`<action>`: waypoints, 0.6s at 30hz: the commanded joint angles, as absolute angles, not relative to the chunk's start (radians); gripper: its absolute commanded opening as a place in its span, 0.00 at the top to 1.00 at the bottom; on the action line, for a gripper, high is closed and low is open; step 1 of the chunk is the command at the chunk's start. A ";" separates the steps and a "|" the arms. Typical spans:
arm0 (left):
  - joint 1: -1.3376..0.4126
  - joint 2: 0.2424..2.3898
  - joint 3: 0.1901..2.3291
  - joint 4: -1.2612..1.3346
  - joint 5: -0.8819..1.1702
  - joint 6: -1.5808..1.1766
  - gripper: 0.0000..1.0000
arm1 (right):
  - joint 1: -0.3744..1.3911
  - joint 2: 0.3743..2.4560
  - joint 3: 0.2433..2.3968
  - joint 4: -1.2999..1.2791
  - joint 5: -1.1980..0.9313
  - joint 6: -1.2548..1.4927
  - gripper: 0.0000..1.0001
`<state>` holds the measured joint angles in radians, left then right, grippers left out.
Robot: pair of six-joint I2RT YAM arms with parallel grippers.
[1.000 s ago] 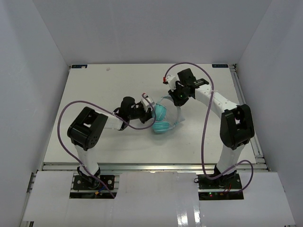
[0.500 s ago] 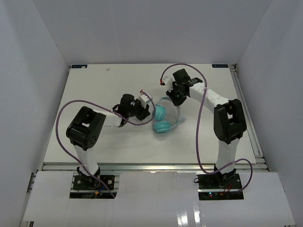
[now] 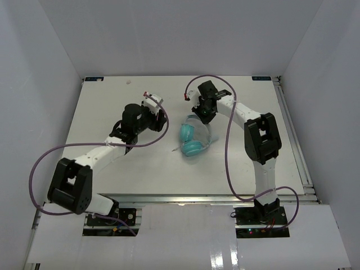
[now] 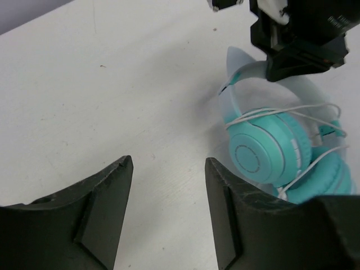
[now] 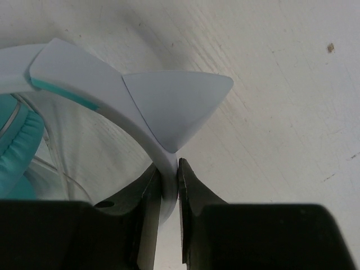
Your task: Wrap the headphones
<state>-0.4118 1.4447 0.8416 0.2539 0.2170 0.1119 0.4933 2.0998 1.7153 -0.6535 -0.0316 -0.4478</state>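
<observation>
The teal headphones [image 3: 191, 138] lie near the table's middle, their two round earcups [image 4: 270, 147] stacked, with the whitish cord [image 4: 292, 115] looped over them. My right gripper [image 3: 203, 114] is shut on the pale headband [image 5: 107, 101] next to a cat-ear tab [image 5: 174, 104]. My left gripper [image 4: 167, 197] is open and empty, to the left of the headphones and apart from them; in the top view it [image 3: 159, 118] sits well clear of the earcups.
Thick purple arm cables [image 3: 230, 146] arc over the table beside both arms. White walls close in the table on the left, back and right. A metal rail [image 3: 298, 152] runs along the right edge.
My left gripper has let go of the headphones and pulled back to the left and away. My right gripper has shifted slightly left, still holding the headband.
</observation>
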 commanded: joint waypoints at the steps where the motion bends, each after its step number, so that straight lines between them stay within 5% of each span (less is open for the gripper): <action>1: -0.411 1.216 0.774 0.146 0.182 -0.015 0.31 | 0.499 2.103 1.781 -0.644 -0.061 -0.457 0.64; 6: -0.410 0.939 0.682 0.080 0.210 -0.133 0.12 | 0.500 2.086 1.808 -0.651 -0.068 -0.472 0.38; 13: -0.410 0.700 0.663 -0.069 0.242 -0.211 0.11 | 0.483 1.969 1.823 -0.692 -0.069 -0.500 0.26; 18: -0.410 0.619 0.668 -0.095 0.331 -0.354 0.03 | 0.384 1.725 1.690 -0.683 -0.283 -0.374 0.15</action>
<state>-0.4114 0.6601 0.6743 -0.0230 0.2502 -0.2148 0.4711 1.9715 1.7557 -0.6865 -0.1066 -0.4695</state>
